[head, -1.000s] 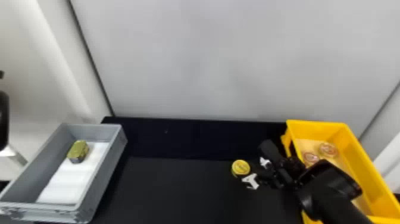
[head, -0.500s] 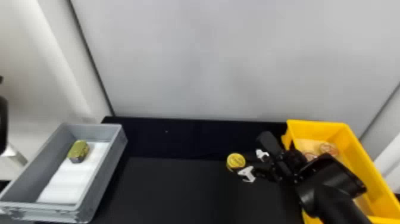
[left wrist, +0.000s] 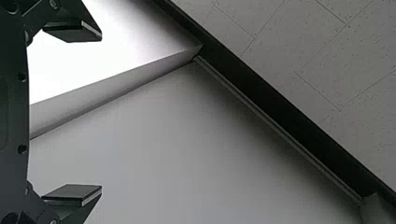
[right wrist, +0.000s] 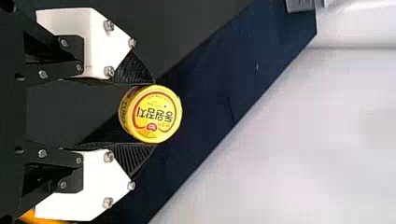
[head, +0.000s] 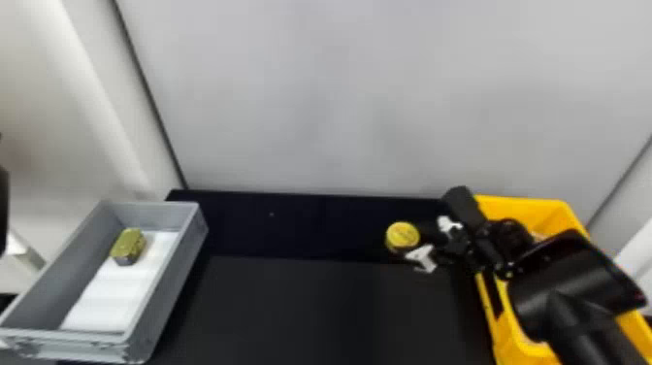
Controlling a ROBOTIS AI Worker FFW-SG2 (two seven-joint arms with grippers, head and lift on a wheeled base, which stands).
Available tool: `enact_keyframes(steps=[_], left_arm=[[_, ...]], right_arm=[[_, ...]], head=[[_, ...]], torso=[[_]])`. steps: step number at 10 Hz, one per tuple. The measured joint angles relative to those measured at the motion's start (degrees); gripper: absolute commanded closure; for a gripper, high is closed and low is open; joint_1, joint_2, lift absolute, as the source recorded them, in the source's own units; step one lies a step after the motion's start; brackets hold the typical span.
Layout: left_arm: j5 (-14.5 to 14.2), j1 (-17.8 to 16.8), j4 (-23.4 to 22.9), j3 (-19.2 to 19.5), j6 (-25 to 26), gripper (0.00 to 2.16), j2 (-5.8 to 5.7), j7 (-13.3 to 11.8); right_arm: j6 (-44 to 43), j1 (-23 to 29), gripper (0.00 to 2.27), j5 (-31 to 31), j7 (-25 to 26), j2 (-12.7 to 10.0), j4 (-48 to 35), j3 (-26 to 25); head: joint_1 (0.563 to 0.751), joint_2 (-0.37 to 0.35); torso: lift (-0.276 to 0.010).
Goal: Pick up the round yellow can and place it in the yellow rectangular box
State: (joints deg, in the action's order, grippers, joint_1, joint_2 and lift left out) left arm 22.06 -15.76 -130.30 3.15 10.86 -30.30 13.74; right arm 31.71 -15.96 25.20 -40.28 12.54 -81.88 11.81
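My right gripper (head: 411, 243) is shut on the round yellow can (head: 402, 236), left of the yellow rectangular box (head: 526, 206) in the head view. In the right wrist view, the can (right wrist: 156, 114) sits between the fingertips of the right gripper (right wrist: 152, 114), its printed lid facing the camera. The right arm passes over the box and hides much of its inside. The left arm (head: 3, 208) is parked at the head view's left edge; in the left wrist view the left gripper (left wrist: 100, 112) is open with nothing between its fingers.
On the left stands a grey tray (head: 167, 286) with a yellow-green tin (head: 128, 245) on a white sheet (head: 114, 298). The black table (head: 310, 310) stretches between tray and yellow box, backed by a pale wall (head: 368, 97).
The right gripper, holding the can, first shifted slightly left, then rose toward the back and right. The arm now covers more of the yellow box. The left arm shows little movement.
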Motion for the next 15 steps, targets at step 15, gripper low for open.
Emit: enact_keyframes(steps=[15], left_arm=[[0.0, -3.7, -2.6, -1.6, 5.6, 0.13, -3.39, -1.9]], right_arm=[[8.7, 8.5, 0.7, 11.3, -0.2, 6.7, -18.8, -28.1]], head=[[0.663, 0.054]], torso=[[-0.01]])
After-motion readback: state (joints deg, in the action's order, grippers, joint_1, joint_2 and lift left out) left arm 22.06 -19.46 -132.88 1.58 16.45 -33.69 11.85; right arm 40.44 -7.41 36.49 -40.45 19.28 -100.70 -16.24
